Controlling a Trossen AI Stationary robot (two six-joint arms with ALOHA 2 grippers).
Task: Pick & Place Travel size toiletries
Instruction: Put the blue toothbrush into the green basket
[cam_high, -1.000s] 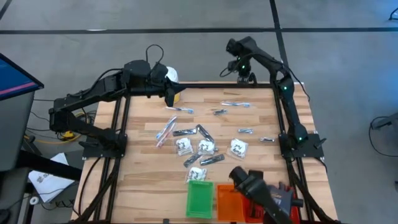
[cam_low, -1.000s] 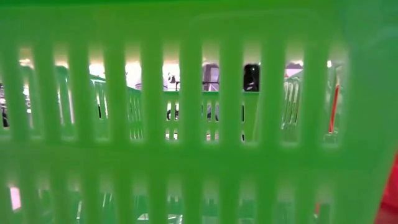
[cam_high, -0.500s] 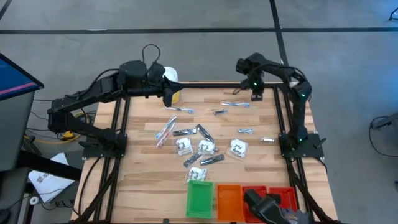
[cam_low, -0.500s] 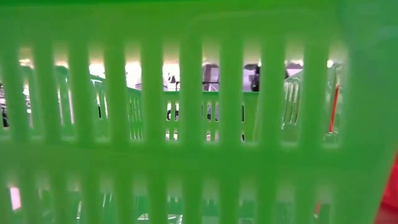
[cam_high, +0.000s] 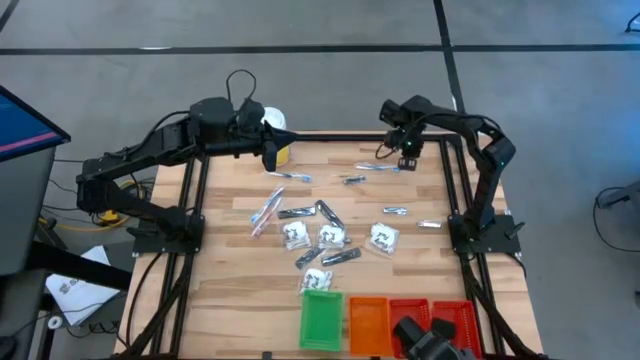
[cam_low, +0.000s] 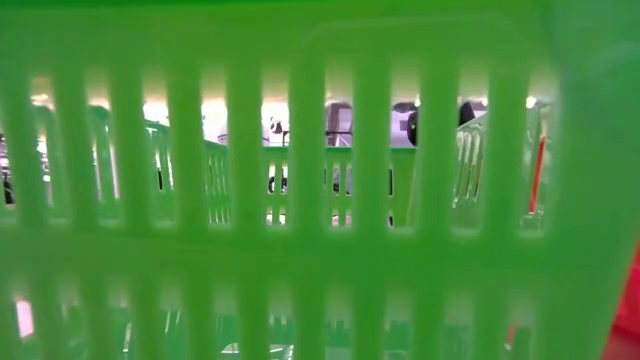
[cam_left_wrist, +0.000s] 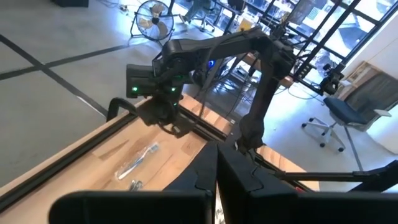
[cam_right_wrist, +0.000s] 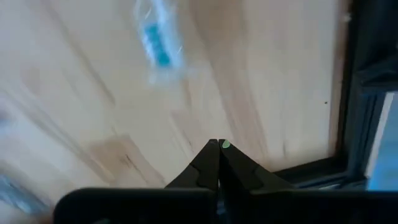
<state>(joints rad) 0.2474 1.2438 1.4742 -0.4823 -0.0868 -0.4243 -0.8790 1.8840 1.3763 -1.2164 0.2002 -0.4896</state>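
A: Right arm's swung in since a second ago. Right gripper (cam_high: 408, 160) now hangs over the table's (cam_high: 230, 290) far right corner, fingers pressed together, nothing in them.

B: Left side?

A: Left gripper (cam_high: 276, 158) unchanged at the far left edge beside the yellow-labelled tub (cam_high: 277, 128), also closed and empty.

B: Toiletries?

A: Travel size toiletries (cam_high: 325, 236) scattered mid-table, none moved. Blue-tinted stick (cam_high: 380, 168) lies just beside the right gripper, long axis running left-right along the far edge. Pink sticks (cam_high: 267, 212) lie diagonal, pointing far-right to near-left.

B: Trays?

A: Green tray (cam_high: 321, 320), orange tray (cam_high: 367, 322), red tray (cam_high: 440, 316) at the near edge.
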